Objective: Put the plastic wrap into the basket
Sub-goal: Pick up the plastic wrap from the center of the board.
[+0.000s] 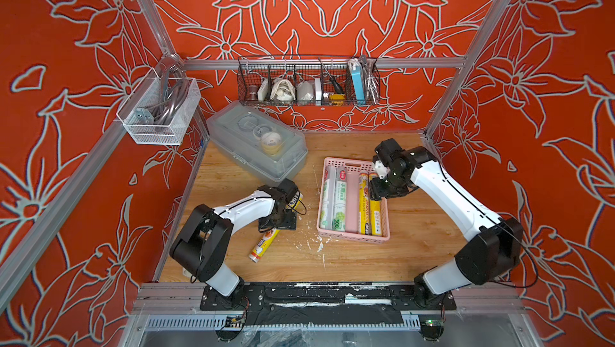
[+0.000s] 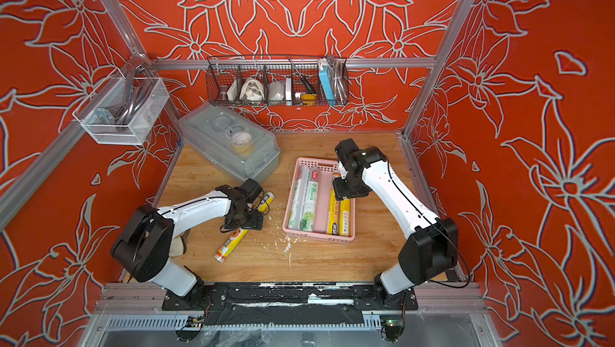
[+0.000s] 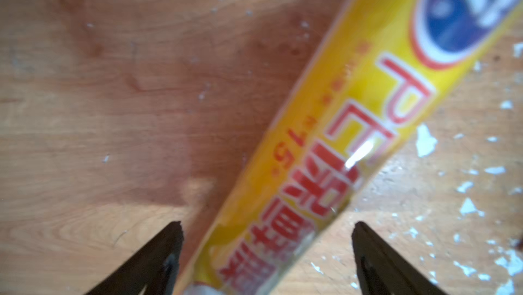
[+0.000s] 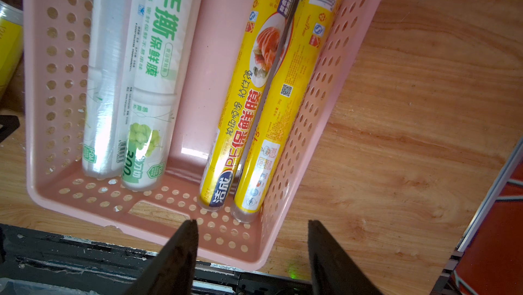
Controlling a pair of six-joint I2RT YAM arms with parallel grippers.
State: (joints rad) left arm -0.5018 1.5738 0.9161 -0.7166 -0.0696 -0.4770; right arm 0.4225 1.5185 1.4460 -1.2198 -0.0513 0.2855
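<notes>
Bright, even light; blurred left-wrist view.

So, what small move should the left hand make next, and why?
Probably close the left hand on the yellow plastic-wrap roll: its open jaws straddle it on the wooden table, and it is the only roll outside the pink perforated basket.

Loose yellow roll [image 1: 264,244] was hidden mid-length under the left gripper [image 1: 279,220], its print was blurred and cropped in the left wrist view
</notes>
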